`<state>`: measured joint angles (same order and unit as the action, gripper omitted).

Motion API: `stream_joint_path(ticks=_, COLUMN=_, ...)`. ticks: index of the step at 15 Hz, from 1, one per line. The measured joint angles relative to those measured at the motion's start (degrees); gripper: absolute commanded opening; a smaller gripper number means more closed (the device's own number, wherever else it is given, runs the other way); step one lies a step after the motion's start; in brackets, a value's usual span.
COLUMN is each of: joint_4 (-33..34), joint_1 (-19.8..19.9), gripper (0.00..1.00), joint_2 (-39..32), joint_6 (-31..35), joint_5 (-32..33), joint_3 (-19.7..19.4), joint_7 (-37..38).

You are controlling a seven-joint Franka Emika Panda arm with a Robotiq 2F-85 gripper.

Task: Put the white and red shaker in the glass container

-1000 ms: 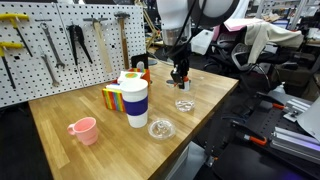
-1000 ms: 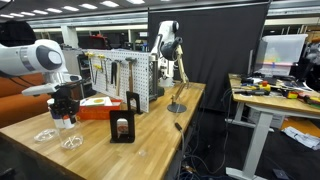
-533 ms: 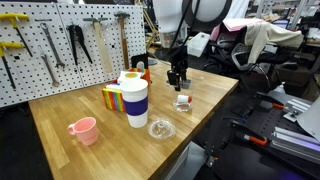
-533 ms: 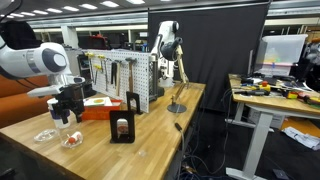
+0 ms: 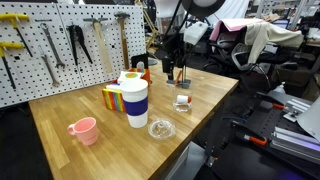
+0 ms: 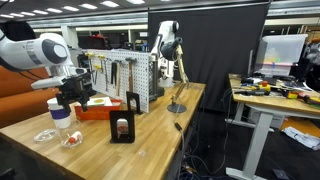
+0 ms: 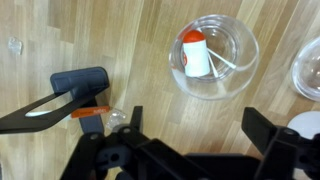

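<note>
The white and red shaker (image 7: 194, 55) lies on its side inside the small glass container (image 7: 240, 75), red top pointing away from me. In both exterior views the shaker (image 5: 183, 101) (image 6: 72, 139) rests in that dish near the table's edge. My gripper (image 7: 198, 135) hangs open above the dish with nothing between its fingers (image 7: 265, 128). In an exterior view the gripper (image 5: 176, 77) is clearly above the shaker, and it hovers above the dishes as well when the gripper (image 6: 71, 102) is seen from the other side.
A wider glass dish (image 5: 161, 128) (image 7: 310, 65) sits beside the small one. A big white cup with a blue band (image 5: 135, 100), a pink cup (image 5: 84, 130) and a colourful box (image 5: 113, 97) stand nearby. A pegboard with tools (image 5: 60, 45) lines the back. A black holder (image 7: 80, 85) lies on the wood.
The gripper was shut on the shaker low over the small dish. It has opened, left the shaker lying in the dish and risen above it.
</note>
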<state>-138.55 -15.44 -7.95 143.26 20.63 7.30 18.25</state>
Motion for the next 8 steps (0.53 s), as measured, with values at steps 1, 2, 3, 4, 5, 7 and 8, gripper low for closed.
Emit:
stream_joint_path(ticks=1, joint_4=-0.08, joint_1=0.08, gripper=1.00, joint_2=1.68, joint_6=-0.17, joint_5=-0.09, joint_3=-0.02, joint_7=0.01)
stream_joint_path(ticks=2, joint_4=-0.27, joint_1=0.10, gripper=1.00, joint_2=3.58, joint_6=-0.36, joint_5=-0.65, joint_3=-0.01, joint_7=0.01)
stream_joint_path(ticks=3, joint_4=-0.55, joint_1=0.09, gripper=1.00, joint_2=5.64, joint_6=-0.52, joint_5=-1.73, joint_3=0.17, joint_7=-0.03)
stream_joint_path(ticks=4, joint_4=-0.97, joint_1=0.09, gripper=1.00, joint_2=7.53, joint_6=-0.96, joint_5=-2.60, joint_3=0.45, joint_7=-0.11)
stream_joint_path(ticks=5, joint_4=-1.61, joint_1=0.09, gripper=1.00, joint_2=8.81, joint_6=-1.42, joint_5=-3.09, joint_3=0.69, joint_7=-0.11)
stream_joint_path(ticks=7, joint_4=-2.47, joint_1=0.10, gripper=1.00, joint_2=9.27, joint_6=-1.46, joint_5=-3.21, joint_3=0.76, joint_7=-0.11)
stream_joint_path(ticks=8, joint_4=-2.54, joint_1=0.10, gripper=1.00, joint_2=9.11, joint_6=-1.45, joint_5=-3.21, joint_3=0.76, joint_7=-0.11)
